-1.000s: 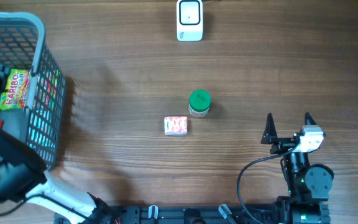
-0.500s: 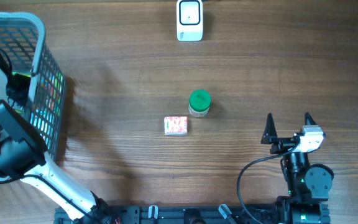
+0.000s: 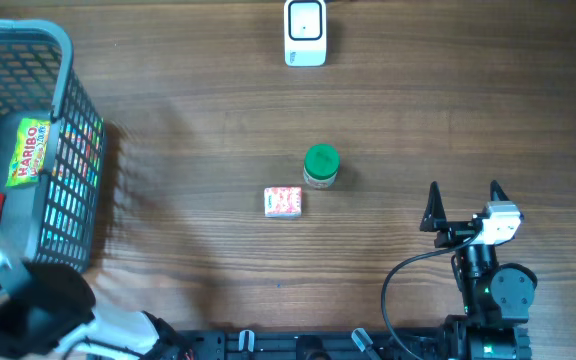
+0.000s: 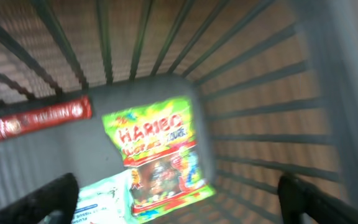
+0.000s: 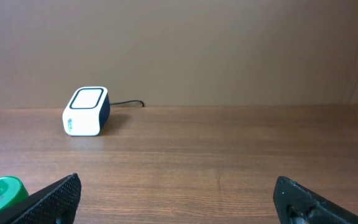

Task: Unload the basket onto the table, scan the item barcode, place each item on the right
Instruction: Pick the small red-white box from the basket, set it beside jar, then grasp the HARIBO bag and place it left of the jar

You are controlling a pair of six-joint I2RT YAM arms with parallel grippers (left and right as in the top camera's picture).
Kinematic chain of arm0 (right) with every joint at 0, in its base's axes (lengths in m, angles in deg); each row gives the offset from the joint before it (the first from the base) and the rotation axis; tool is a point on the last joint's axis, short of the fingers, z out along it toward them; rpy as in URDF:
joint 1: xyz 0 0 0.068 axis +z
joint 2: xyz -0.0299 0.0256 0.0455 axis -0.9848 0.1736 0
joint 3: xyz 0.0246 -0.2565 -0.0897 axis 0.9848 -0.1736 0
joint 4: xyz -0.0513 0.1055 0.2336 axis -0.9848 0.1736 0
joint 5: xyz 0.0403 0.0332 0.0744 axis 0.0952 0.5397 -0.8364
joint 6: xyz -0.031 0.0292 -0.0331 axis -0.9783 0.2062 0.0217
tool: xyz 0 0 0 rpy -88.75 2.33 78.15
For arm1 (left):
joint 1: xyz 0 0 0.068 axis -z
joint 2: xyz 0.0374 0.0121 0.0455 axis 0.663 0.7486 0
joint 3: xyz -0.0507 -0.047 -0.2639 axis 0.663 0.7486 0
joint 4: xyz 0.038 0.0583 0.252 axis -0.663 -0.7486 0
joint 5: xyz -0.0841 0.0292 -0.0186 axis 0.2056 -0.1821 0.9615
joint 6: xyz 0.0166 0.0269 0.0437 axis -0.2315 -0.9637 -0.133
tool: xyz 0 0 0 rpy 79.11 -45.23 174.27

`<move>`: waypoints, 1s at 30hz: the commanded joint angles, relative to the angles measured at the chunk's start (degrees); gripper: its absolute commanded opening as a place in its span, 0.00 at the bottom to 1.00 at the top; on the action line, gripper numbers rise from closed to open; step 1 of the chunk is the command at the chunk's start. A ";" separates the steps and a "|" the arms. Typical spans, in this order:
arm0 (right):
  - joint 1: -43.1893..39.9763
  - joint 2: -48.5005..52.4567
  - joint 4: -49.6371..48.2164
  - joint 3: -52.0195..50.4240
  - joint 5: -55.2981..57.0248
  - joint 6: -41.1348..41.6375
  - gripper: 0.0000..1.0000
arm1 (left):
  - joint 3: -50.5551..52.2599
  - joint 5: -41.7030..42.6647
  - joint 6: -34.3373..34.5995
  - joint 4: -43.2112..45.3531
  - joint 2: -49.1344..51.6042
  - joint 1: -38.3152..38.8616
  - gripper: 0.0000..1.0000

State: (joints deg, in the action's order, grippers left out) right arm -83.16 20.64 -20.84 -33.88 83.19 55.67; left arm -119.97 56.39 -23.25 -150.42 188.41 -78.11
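Green-yellow Haribo sweet bag lay loose in the grey plastic mesh basket at 9 o'clock. Left jaws had just let go and pulled back, spread and empty. Bag likely not done yet. Right jaws spread, idle, at 4 o'clock.

Counted:
- one basket holding that bag, one red packet and one pale pouch
- one white scanner at 12
- one green-lidded jar and one pink carton mid-worktop, probably still to scan

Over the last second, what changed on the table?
The left gripper dipped into the basket and has pulled back. It now hangs over the Haribo bag, jaws wide open, holding nothing. The bag seems slightly shifted but is still in the basket. The right gripper, green-lidded jar, small box and scanner stayed put.
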 commanded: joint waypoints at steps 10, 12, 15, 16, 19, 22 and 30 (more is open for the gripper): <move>-0.09 -0.35 -0.17 -0.07 -0.42 0.37 1.00 | 8.87 2.69 4.94 3.65 24.30 4.02 1.00; -0.09 -0.35 -0.17 -0.07 -0.42 0.37 1.00 | 8.98 3.89 4.92 3.56 26.08 4.07 1.00; -0.09 -0.35 -0.17 -0.07 -0.42 0.37 1.00 | 12.52 5.27 4.85 6.25 27.67 4.13 1.00; -0.09 -0.35 -0.17 -0.07 -0.42 0.37 1.00 | 13.33 5.22 4.24 6.49 27.67 4.11 0.84; -0.09 -0.35 -0.17 -0.07 -0.42 0.37 1.00 | 13.25 5.03 1.18 6.38 27.19 4.02 0.04; -0.09 -0.35 -0.17 -0.07 -0.42 0.35 1.00 | 12.92 5.05 1.16 6.16 24.96 3.21 0.04; -0.09 -0.35 -0.17 -0.07 -0.42 0.37 1.00 | 0.04 7.32 -0.09 1.03 0.63 -3.61 0.04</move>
State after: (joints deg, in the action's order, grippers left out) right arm -83.16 20.64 -20.84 -33.88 83.19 55.67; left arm -114.75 62.48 -22.44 -149.00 203.41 -79.64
